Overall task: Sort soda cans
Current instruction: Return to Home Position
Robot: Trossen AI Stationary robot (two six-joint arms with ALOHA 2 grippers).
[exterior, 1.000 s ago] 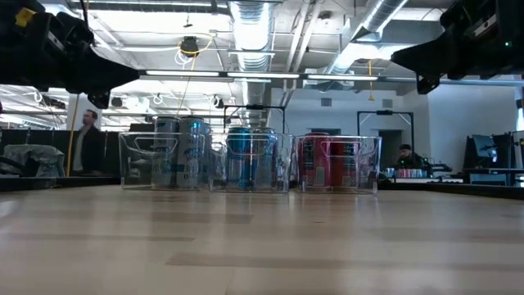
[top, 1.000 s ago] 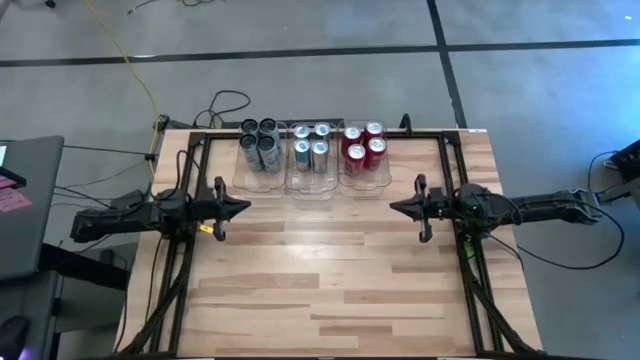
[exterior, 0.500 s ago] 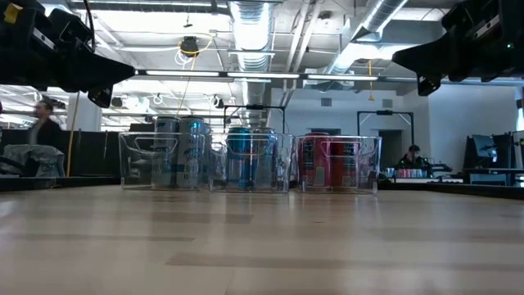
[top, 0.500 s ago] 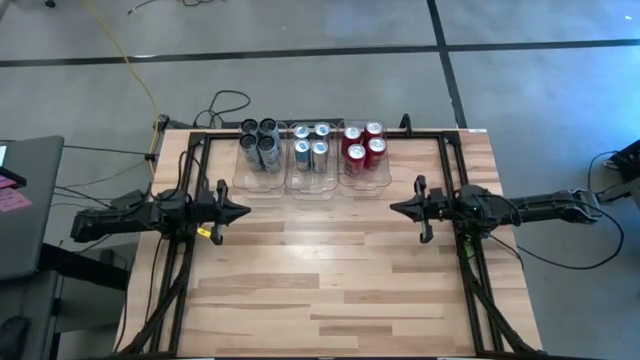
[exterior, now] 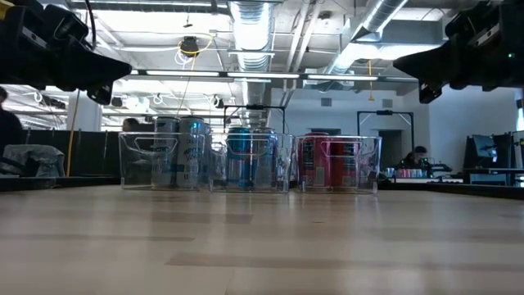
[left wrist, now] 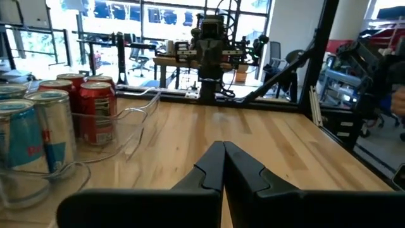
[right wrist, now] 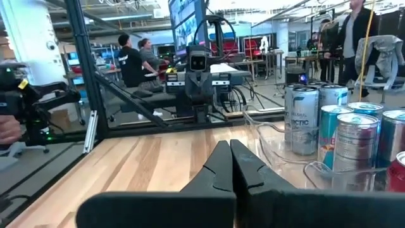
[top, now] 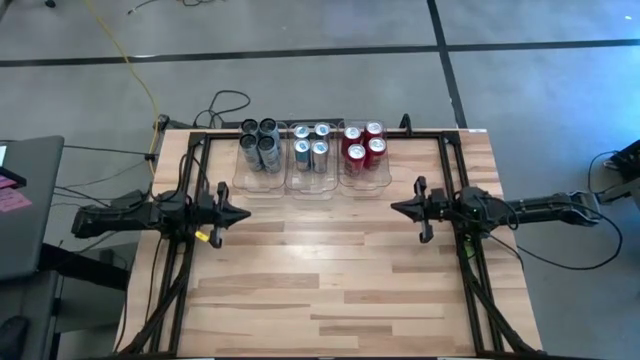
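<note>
Three clear bins stand side by side at the table's far edge. Dark grey cans [top: 259,142] fill the left bin, silver-and-blue cans [top: 311,143] the middle one, red cans [top: 364,143] the right one. All the cans stand upright on their bases. My left gripper [top: 247,212] hovers shut over the table's left side, below the left bin in the high view, holding nothing. My right gripper [top: 392,208] hovers shut over the right side, also empty. In the left wrist view its shut fingers [left wrist: 224,166] point across the table; the right wrist view shows the same [right wrist: 229,158].
The three clear bins [exterior: 250,163] form a row at the far edge. A dark frame [top: 447,150] runs round the table's edges. Bare wooden tabletop [top: 320,270] stretches from between the grippers to the near edge. People move in the room beyond.
My left gripper has moved slightly toward the table's near edge. The cans and bins have kept still. A person in the room behind has walked off toward the left.
</note>
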